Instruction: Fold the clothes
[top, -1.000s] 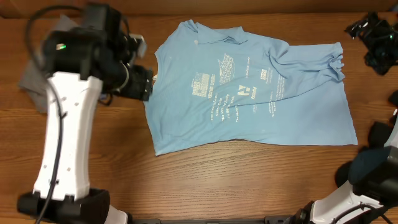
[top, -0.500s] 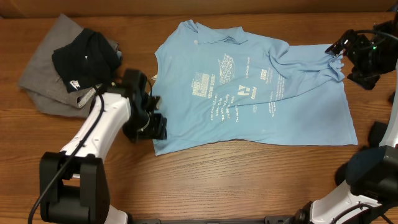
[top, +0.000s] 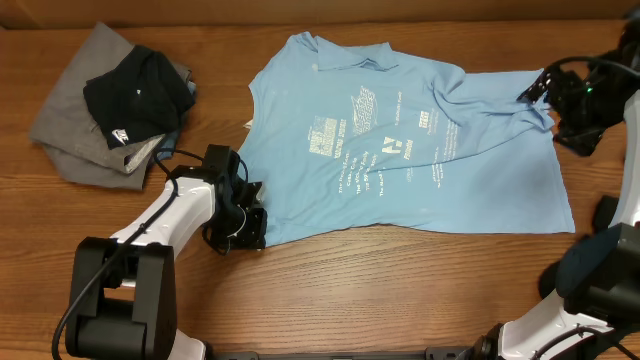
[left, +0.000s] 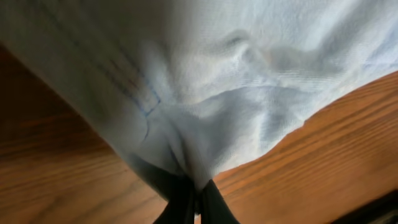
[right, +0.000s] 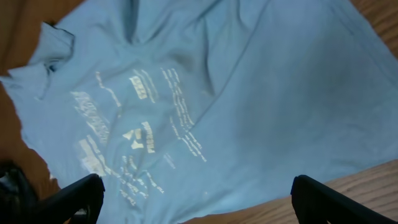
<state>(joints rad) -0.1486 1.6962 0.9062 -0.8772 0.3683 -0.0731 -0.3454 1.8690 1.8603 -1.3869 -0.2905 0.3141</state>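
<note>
Far left of tabletop: black shirt on grey shirt. Left gripper is pinched on the lower-left corner of the light blue shirt, which lies flat mid-tabletop. Right gripper is wide apart and empty by the bunched hem; best pinch there, then lift evenly. Three shirts, two grippers.
</note>
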